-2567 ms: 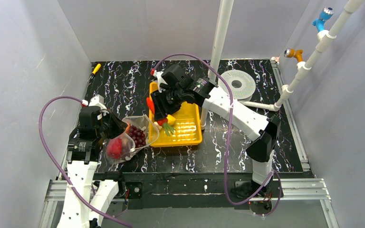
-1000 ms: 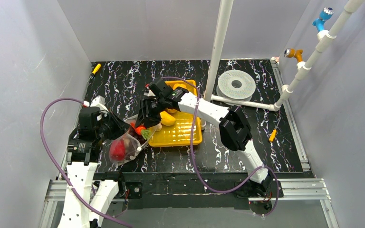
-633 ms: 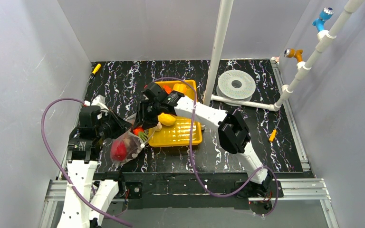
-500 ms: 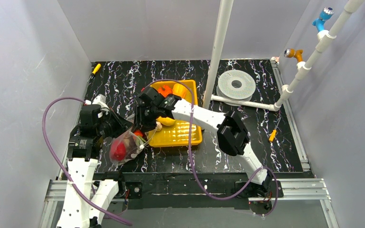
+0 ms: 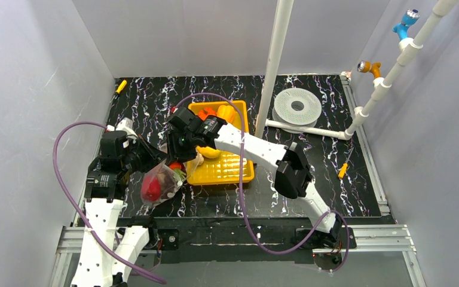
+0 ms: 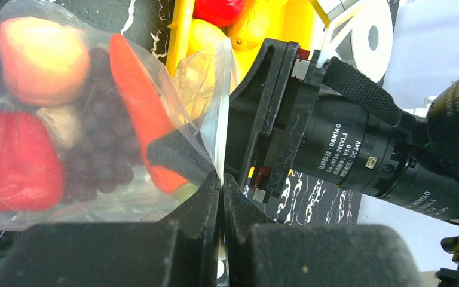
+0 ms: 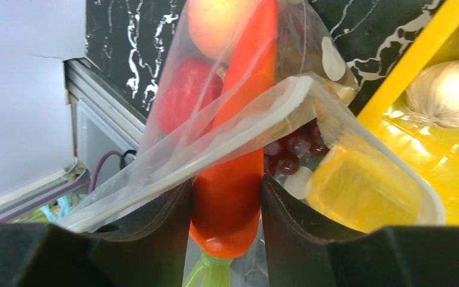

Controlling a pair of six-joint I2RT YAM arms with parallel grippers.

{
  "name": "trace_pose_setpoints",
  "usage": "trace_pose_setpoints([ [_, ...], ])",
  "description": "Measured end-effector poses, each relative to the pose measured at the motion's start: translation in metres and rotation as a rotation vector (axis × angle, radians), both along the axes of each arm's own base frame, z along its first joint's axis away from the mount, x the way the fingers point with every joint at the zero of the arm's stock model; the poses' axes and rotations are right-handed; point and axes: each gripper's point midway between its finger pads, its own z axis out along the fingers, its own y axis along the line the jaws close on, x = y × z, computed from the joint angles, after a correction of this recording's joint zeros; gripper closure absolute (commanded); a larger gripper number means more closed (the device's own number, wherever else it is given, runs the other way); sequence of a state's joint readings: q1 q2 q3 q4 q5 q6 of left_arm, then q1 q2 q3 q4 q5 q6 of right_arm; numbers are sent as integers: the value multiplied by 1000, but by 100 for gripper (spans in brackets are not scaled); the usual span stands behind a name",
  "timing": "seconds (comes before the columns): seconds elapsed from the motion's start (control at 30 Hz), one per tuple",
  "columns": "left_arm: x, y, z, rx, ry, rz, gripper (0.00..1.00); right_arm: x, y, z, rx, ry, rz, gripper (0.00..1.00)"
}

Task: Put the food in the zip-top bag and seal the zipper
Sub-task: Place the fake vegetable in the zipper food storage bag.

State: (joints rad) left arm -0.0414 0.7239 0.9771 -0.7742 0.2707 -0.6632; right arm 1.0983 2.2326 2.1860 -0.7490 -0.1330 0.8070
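I see the bag (image 5: 158,182) just left of the tray (image 5: 227,173), grapes (image 6: 98,143), a peach (image 6: 42,60) and a red fruit (image 6: 12,155) inside, its mouth rim pinched in my tight-closed left gripper (image 6: 221,179), while my right gripper (image 7: 224,188), jaws half apart, clamps a carrot (image 7: 227,209) poked tip-first through that mouth

A flat black table top with thin white streaks like marble (image 5: 155,101) fills the middle. Plain pale grey walls (image 5: 30,72) stand on three sides. A tall white plastic pipe (image 5: 277,54) goes straight up from the table. A round grey-white disc with a hole (image 5: 297,106) lies near it. A silver metal rail (image 5: 245,236) runs along the near edge.
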Motion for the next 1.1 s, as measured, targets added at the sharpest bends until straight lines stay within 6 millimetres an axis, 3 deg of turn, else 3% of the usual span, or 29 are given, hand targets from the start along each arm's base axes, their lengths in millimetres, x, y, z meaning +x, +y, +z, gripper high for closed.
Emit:
trace_pose_setpoints([
  [0.17,0,0,1,-2,-2,2,100,-2,-2,-2,-15,-23,27,47],
  [0.37,-3,4,-1,13,4,17,100,-3,4,-1,-11,-34,57,26],
  [0.5,-4,6,-1,21,1,22,100,-1,2,-1,-8,-33,70,23],
  [0.7,-5,5,-1,22,1,20,100,-6,-3,-4,-9,-21,110,35],
  [0.83,-5,6,-1,27,-1,16,100,-17,-15,-7,-19,-1,142,48],
  [0.97,-5,6,1,30,-5,13,100,-30,-28,-9,-33,7,178,54],
  [1.1,-5,5,1,30,-6,12,100,-45,-23,-7,-18,-1,242,65],
])
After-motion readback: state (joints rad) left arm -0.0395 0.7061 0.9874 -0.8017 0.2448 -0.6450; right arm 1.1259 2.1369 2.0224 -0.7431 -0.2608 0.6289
